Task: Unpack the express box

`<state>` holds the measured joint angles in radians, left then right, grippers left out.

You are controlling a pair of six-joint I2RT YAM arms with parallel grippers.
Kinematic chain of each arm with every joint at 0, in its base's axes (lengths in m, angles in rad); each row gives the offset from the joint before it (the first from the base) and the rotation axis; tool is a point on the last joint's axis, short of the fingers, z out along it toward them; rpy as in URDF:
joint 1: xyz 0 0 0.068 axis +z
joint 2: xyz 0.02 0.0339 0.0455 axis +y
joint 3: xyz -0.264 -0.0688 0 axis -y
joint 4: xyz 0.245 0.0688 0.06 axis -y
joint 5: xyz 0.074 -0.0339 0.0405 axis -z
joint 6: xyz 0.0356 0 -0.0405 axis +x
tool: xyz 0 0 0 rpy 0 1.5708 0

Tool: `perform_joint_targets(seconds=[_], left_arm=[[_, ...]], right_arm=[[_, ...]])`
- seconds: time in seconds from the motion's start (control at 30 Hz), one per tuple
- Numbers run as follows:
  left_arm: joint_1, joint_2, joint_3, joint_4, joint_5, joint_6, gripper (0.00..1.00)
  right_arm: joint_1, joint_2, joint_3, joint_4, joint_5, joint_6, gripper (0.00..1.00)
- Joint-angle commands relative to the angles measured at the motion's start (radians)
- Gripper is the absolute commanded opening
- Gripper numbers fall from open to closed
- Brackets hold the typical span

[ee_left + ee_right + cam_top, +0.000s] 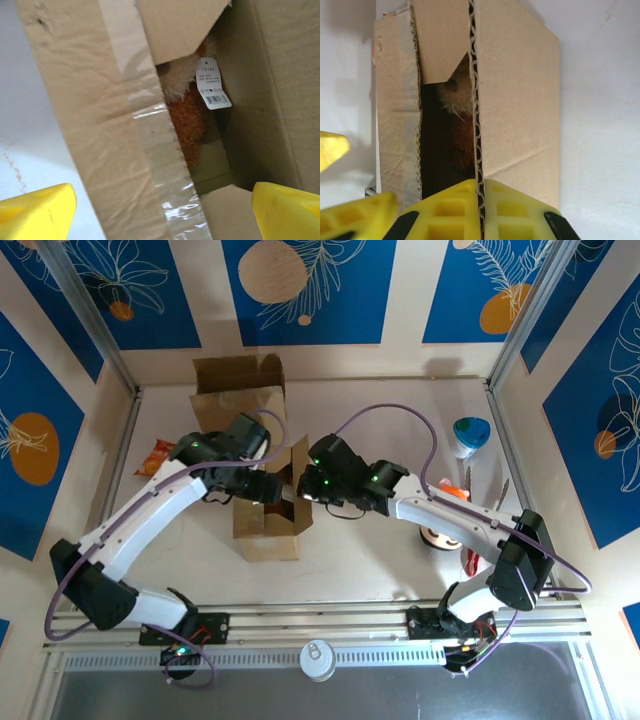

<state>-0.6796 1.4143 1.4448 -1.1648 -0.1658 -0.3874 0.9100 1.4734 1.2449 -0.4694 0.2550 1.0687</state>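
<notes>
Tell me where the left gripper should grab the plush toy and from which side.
Grip the orange furry body of the plush toy beside its white tag, coming in from above through the gap between the taped flap and the box wall. That part lies bare in the opening, and soft fur should compress.

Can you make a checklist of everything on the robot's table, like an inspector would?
Surface: white table, no spills seen.
Job's things: express box open; furry orange toy with paper tag inside.
Clutter: second open carton, snack packet, blue-and-white container, orange tool.
Grippers: left gripper open over the box; right gripper shut on the box's flap.
Cables: purple cable loops above each arm.
Surroundings: blue-patterned walls.
</notes>
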Motion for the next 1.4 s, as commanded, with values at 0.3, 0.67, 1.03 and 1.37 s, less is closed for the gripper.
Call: perform_joint_targets(seconds=[0.3, 0.67, 1.03, 1.37], left_arm=[[-0.131, 0.197, 0.047, -0.216, -0.392, -0.169, 0.95], [-0.188, 0.274, 0.094, -0.311, -0.558, -0.243, 0.75], [-0.244, 0.279, 0.169, -0.409, -0.688, -0.294, 0.50], [-0.239, 0.266, 0.137, -0.405, -0.711, -0.290, 0.00]], right_arm=[[0.004, -0.050, -0.052, 0.101, 0.049, 0.065, 0.00], [-0.014, -0.074, -0.082, 0.106, 0.044, 0.067, 0.00], [-0.034, -0.078, -0.091, 0.094, 0.035, 0.066, 0.00], [-0.045, -0.090, -0.103, 0.084, 0.043, 0.070, 0.00]])
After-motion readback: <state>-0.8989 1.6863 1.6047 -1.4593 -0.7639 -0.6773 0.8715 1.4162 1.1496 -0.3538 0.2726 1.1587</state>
